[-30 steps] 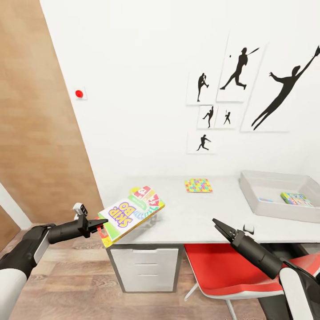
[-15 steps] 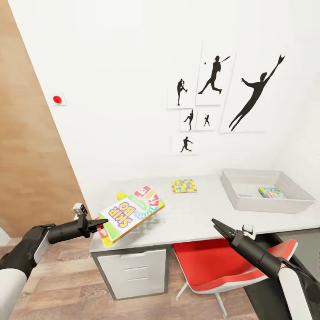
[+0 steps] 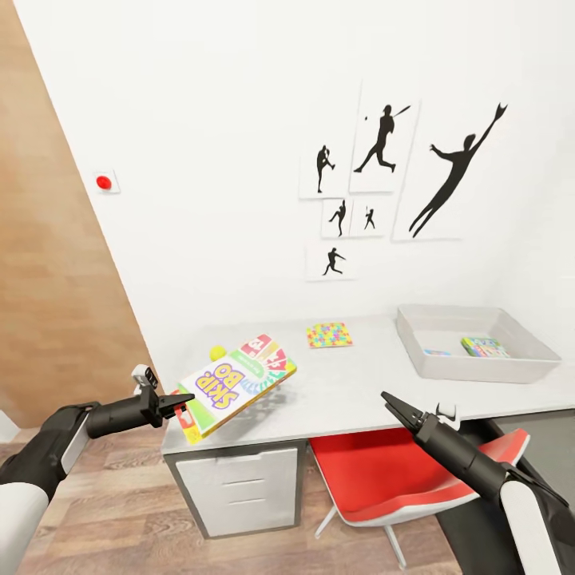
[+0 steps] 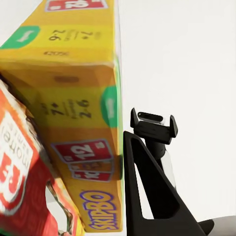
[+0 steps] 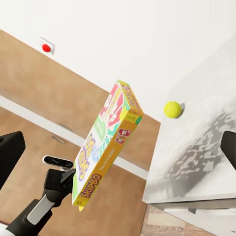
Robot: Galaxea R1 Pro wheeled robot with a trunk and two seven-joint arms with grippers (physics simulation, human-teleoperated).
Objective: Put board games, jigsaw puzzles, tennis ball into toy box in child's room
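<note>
My left gripper (image 3: 182, 402) is shut on the edge of a yellow Skip-Bo board game (image 3: 235, 384), held tilted over the table's left end. A red game box (image 4: 19, 167) is clamped against it. The right wrist view shows the Skip-Bo box (image 5: 105, 147) edge-on, near the tennis ball (image 5: 172, 109). The tennis ball (image 3: 217, 351) lies on the table (image 3: 359, 383) just behind the held box. A jigsaw puzzle (image 3: 329, 335) lies further back. The toy box (image 3: 511, 369) stands at the table's right end with a green-edged colourful box (image 3: 483, 346) inside. My right gripper (image 3: 389, 398) hangs open and empty at the front edge.
A red chair (image 3: 383, 471) is pushed under the table in front of me, beside a white drawer unit (image 3: 231, 487). Black baseball silhouettes (image 3: 383, 152) hang on the white wall. A wood-panelled wall (image 3: 56, 279) stands at the left over a plank floor (image 3: 112, 511).
The whole picture has slid left since one second ago, so the camera has turned right. The tennis ball has come into sight behind the held box. Both arms keep their pose.
</note>
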